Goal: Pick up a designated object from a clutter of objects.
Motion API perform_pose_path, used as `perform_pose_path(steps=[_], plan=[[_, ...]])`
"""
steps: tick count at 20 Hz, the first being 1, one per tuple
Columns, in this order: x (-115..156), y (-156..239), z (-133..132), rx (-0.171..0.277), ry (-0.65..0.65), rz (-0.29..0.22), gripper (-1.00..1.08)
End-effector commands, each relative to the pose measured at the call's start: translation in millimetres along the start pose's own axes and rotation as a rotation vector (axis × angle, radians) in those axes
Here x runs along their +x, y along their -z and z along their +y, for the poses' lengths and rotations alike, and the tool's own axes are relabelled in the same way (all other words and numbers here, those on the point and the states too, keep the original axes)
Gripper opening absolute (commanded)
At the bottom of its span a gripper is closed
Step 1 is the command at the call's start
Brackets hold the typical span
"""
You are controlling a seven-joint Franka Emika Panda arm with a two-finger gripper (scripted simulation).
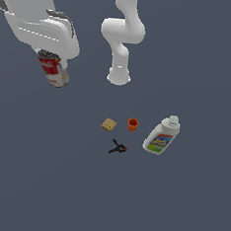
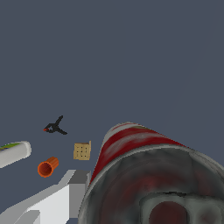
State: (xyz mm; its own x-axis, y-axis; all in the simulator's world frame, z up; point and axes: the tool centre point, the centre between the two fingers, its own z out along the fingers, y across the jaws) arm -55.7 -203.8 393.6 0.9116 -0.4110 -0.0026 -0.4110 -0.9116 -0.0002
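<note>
The red and white can [image 1: 54, 70] with a dark grey metal top hangs tilted under my gripper [image 1: 52, 57] at the exterior view's upper left, well above the floor. The gripper is shut on the can. In the wrist view the can [image 2: 144, 170] fills the near foreground and one grey finger [image 2: 78, 186] shows beside it. The rest of the clutter lies on the floor: a tan square block with holes, a tiny orange cup [image 1: 132, 124], a black clamp with a red tip [image 1: 118, 148] and a white bottle [image 1: 162, 136].
The arm's white base [image 1: 119, 77] stands at the back middle of the dark grey floor. In the wrist view the block [image 2: 82, 151], orange cup [image 2: 47, 167], clamp [image 2: 54, 127] and bottle end [image 2: 14, 153] lie far below.
</note>
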Motion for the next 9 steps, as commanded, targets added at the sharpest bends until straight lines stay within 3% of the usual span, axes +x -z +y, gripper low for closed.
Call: perform_pose_path(steps=[1,9], plan=[[-5,13,3,0.000,0.000,0.002,-1.00],[-8,23,5,0.000,0.001,0.003,-1.00]])
